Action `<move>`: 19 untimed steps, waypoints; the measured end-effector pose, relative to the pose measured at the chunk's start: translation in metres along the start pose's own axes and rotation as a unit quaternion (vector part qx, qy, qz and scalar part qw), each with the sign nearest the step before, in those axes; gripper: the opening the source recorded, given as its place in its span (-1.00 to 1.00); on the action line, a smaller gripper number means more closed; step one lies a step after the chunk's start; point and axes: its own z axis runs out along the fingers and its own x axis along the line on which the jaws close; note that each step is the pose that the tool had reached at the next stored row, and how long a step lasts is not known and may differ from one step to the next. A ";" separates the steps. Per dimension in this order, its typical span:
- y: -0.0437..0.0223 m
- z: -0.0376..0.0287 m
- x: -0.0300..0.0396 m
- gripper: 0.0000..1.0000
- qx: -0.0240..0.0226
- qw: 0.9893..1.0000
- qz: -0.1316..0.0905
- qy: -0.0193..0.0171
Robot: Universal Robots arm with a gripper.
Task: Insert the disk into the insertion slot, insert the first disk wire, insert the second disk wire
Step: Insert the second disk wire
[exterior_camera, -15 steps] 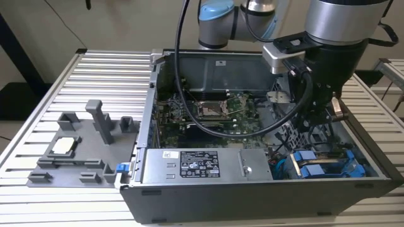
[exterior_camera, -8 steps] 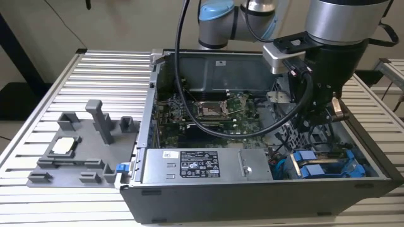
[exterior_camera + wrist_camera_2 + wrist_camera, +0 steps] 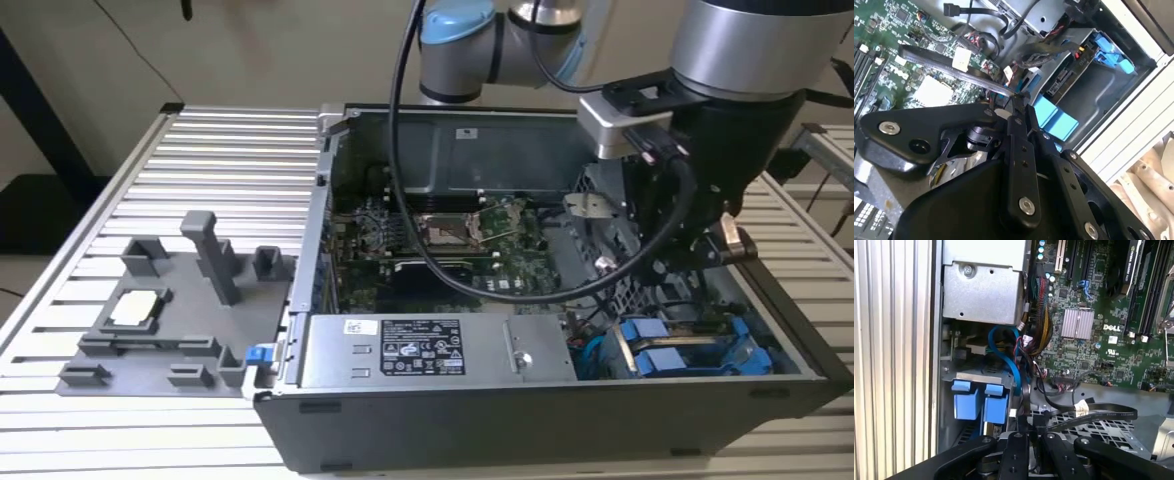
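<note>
The disk sits in the insertion slot (image 3: 731,322) at the case's front corner on the exterior view's right; its blue carrier tabs (image 3: 663,352) face up. Both wrist views show those tabs (image 3: 976,402) (image 3: 1054,117) close beside my fingertips. My gripper (image 3: 1031,421) (image 3: 1019,97) hangs just over the bay, shut on the end of a flat black disk wire (image 3: 1104,415) (image 3: 949,62) that trails back across the board. A blue wire (image 3: 1006,352) loops down beside the bay. In the exterior view the arm (image 3: 721,150) hides the fingers.
A grey labelled power-supply box (image 3: 414,348) lies along the case's front wall. The motherboard (image 3: 454,250) fills the case floor, and a perforated metal cage (image 3: 1094,432) lies under the black wire. A grey fixture (image 3: 174,310) stands on the slatted table (image 3: 227,150).
</note>
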 end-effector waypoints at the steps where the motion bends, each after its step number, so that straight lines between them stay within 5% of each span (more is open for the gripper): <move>1: -0.0021 0.0004 0.0015 -0.68 -0.003 1.000 0.000 0.000; 12: -0.0239 0.0044 0.0185 -0.68 -0.035 0.999 -0.001 -0.004; 19: -0.0328 0.0068 0.0321 -0.68 -0.047 0.999 -0.002 -0.005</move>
